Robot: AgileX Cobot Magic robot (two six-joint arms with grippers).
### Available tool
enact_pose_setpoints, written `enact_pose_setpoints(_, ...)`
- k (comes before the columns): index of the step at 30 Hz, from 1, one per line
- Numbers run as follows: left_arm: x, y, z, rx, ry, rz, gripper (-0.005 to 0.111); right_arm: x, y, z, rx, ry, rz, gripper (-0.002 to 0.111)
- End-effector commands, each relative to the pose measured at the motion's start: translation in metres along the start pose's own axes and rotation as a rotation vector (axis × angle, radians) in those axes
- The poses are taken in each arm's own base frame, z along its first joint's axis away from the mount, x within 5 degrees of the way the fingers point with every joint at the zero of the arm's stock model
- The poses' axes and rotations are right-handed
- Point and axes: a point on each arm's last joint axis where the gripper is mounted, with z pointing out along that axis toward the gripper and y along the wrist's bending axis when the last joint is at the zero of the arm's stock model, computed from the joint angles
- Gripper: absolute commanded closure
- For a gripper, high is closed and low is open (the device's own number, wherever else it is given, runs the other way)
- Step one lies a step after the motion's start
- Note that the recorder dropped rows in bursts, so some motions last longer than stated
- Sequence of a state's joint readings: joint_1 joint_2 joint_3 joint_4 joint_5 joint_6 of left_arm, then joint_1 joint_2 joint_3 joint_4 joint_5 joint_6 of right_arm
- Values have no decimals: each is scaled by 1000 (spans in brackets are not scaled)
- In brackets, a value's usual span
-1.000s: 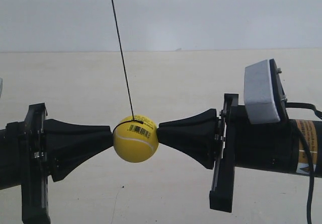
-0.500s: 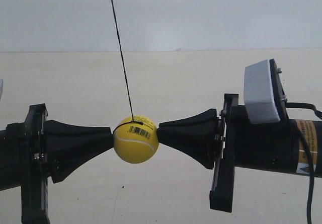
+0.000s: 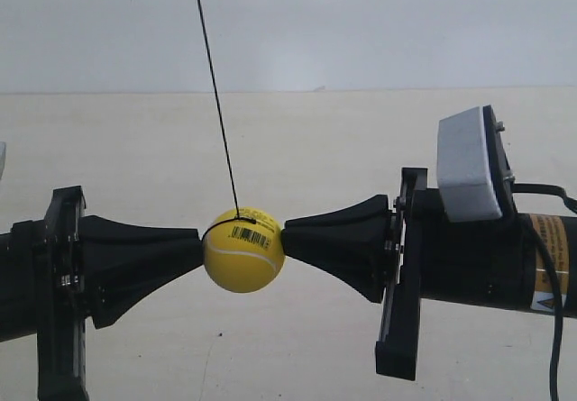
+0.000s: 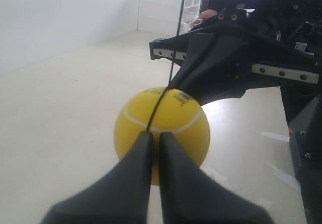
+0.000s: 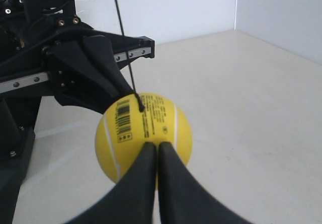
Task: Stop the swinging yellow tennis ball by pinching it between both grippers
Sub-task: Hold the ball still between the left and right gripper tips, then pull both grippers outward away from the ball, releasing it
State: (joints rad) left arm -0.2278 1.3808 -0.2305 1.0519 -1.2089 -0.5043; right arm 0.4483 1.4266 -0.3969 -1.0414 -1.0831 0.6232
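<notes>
Two opposite sides of the yellow tennis ball (image 3: 242, 250) are pressed at once: my left hand (image 4: 155, 136) on one, my right hand (image 5: 157, 146) on the other. The ball hangs between them on a thin black string (image 3: 216, 104) that leans slightly off vertical above it. Its barcode print sits near the top, just beside the string, with the white seam just beneath. Each hand is drawn narrow, only a slit between its black wedge jaws, with the tips touching the ball. Well apart from the ball, at the exterior view's right, a light grey block (image 3: 467, 165) sits on that arm.
</notes>
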Motion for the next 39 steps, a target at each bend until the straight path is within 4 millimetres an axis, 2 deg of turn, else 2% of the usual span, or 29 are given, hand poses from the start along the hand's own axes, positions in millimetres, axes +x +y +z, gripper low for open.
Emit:
enact_pose_setpoints(1,-1,-1,1,12,-9,1,102,-1,0,1,-4,-2,-21,108)
enact_pose_setpoints(15,2,11,-1,-127,47,-5,102,-1,-6,-2,90,42,-58,108)
enact_pose_setpoints(24,-9,12,-5,-189,11,12,102,-20,-6,-22,283,121,-149,108)
enact_pose_setpoints(28,-10,12,-7,-216,16,-6,102,-26,-7,-33,392,123,-116,108)
enact_pose_setpoints(32,-15,16,-12,-300,-1,-43,102,-34,-6,-44,485,126,-109,108)
enact_pose_setpoints(39,-25,28,-29,-562,-19,-155,102,-48,0,-62,596,89,-101,108)
